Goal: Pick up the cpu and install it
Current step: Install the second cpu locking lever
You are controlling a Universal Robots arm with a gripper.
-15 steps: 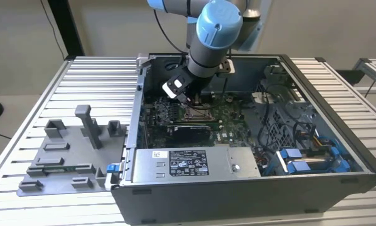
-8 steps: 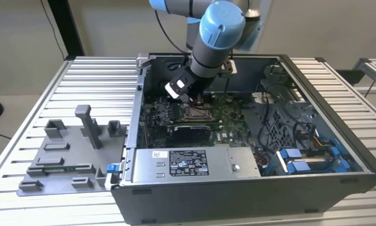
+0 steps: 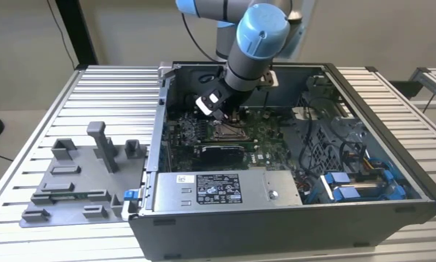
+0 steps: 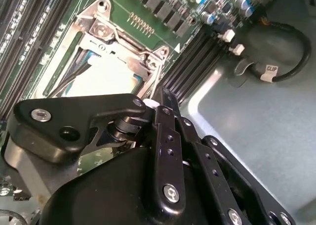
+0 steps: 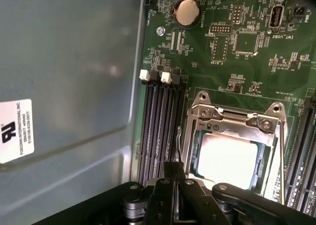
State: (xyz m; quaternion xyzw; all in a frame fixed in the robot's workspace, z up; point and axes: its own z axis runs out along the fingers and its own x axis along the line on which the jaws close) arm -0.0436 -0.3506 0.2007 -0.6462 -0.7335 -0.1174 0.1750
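Cpu point(image 5: 228, 159) seated inside socket point(image 5: 237, 117)

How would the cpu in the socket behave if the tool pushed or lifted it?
The cpu looks flat and rigid, so it probably would not bend. Its smooth bright top may be slippery. Sitting inside the metal socket frame, it likely cannot slide sideways.

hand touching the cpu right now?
Cannot tell. Both wrist views show the cpu lying in the socket with the hand's black links overlapping its near edge, so neither contact nor a gap shows.
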